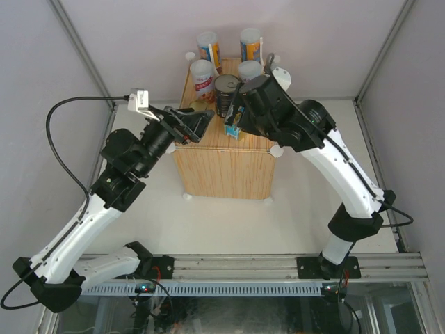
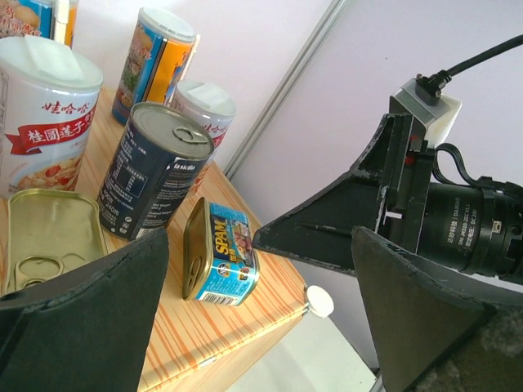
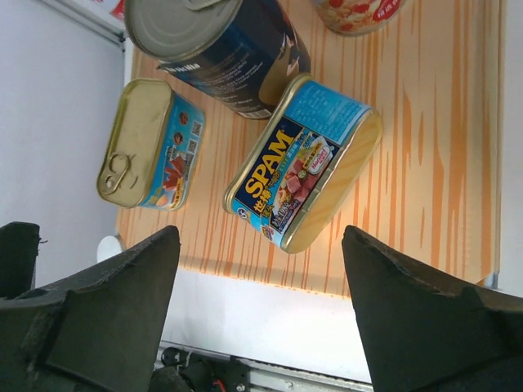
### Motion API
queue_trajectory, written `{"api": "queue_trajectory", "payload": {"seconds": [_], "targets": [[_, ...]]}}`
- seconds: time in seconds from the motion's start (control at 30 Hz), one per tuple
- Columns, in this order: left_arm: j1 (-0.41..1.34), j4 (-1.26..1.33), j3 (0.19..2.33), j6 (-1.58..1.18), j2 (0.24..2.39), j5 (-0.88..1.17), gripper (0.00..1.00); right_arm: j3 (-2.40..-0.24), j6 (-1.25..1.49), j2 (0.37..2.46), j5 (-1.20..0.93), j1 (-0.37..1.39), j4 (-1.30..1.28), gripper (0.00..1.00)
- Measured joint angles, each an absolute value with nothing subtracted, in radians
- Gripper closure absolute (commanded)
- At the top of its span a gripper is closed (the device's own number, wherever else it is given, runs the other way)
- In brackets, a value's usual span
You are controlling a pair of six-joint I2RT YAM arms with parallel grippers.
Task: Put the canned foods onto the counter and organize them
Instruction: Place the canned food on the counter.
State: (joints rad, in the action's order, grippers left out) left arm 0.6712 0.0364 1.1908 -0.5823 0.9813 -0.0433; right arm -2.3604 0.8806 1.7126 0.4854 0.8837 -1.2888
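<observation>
The counter [image 1: 222,170] is a light wood-grain box. On its back part stand two tall blue-orange cans [image 1: 208,47] [image 1: 250,43], two white-red cans [image 1: 202,76] [image 1: 249,69] and a dark can [image 1: 227,94]. One gold-blue SPAM tin [image 3: 302,163] stands on its edge near the front, also in the left wrist view [image 2: 222,253]. The other tin [image 2: 49,233] lies flat at the left. My right gripper [image 3: 261,302] is open and empty, just above and in front of the upright tin. My left gripper [image 2: 257,327] is open and empty at the counter's left front.
White round knobs [image 2: 320,302] stick out at the counter's corners. The right gripper's finger [image 2: 327,233] shows close in the left wrist view, so the two grippers are near each other over the counter. White walls with a metal frame enclose the table [image 1: 313,209].
</observation>
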Motion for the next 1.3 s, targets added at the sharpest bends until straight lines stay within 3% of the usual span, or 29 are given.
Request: {"api": "queue_trajectory", "payload": {"seconds": [0.97,1.13,1.3], "targets": [[0.617,0.041,1.096,-0.565,0.880,-0.019,0.03,-2.451,0.957,1.929,0.654,0.908,-1.412,0.15],[0.588,0.046,1.075,-0.564,0.857,-0.002,0.02,-2.452,0.953,1.944,0.654,0.896,-1.414,0.26],[0.574,0.058,1.058,-0.558,0.843,0.012,0.02,-2.451,0.949,1.944,0.654,0.890,-1.407,0.46]]}}
